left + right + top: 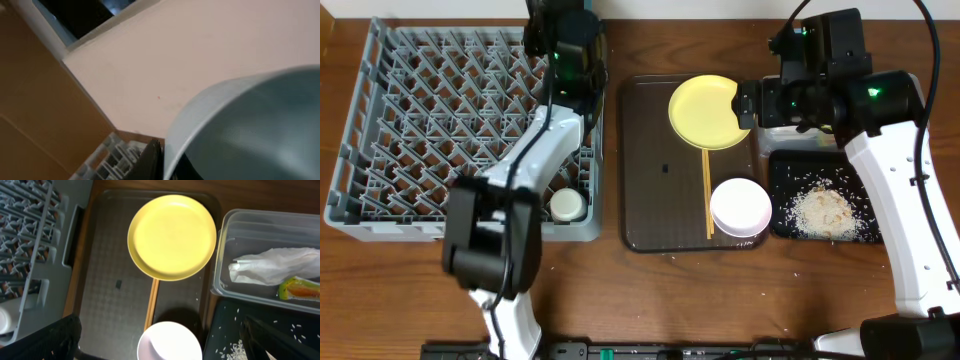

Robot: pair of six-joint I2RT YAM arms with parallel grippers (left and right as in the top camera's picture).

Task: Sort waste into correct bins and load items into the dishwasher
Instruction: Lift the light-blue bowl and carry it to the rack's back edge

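While the left pincer (563,45) is clamped on the rim of the blue bowl (250,130) above the far right corner of the rack (420,110), the right pincer (160,325) hangs wide and empty over the brown tray (650,190), between the plate (171,236) and the tub (222,255). Chopsticks (151,302) run from under the plate toward the white bowl (170,342). The tub holds the napkin (275,265) and wrapper (300,287). Rice (820,210) lies in the black tray (785,165). A cup (567,205) sits in the rack's near right corner.
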